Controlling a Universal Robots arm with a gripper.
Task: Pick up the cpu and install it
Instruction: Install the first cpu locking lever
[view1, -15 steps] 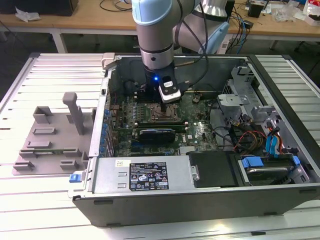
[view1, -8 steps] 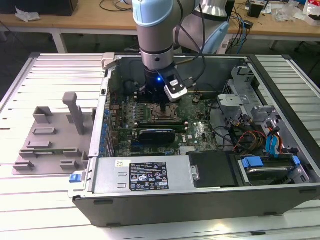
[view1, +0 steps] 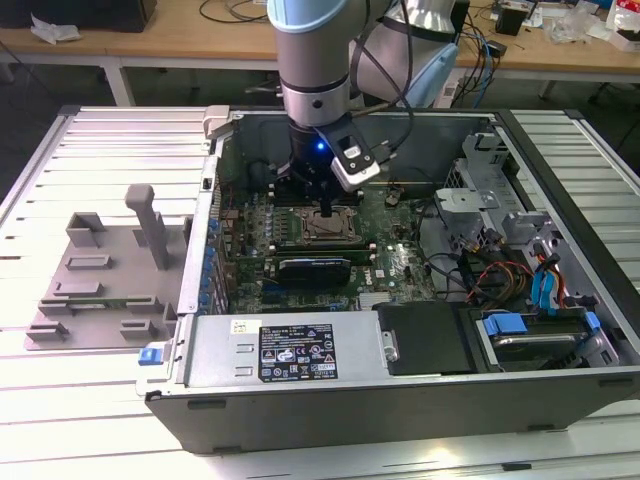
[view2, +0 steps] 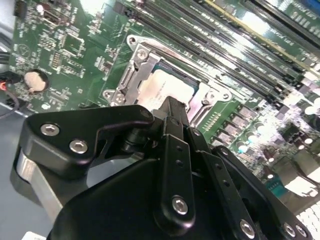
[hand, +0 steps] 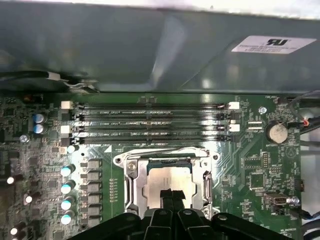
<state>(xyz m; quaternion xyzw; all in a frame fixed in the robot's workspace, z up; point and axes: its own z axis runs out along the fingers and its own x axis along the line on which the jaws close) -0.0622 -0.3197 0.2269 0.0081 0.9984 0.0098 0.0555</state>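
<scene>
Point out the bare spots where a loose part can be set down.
Free: slatted table beyond the grey fixture, and slats past the computer case. Crowded: the motherboard around the gripper and cpu.

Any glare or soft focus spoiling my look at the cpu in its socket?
In the second wrist view, glare washes out the cpu top, and the near gripper body is sharp. In the first wrist view, the cpu is evenly lit, with bright streaks on the memory slots. The exterior view shows it small and shadowed.
</scene>
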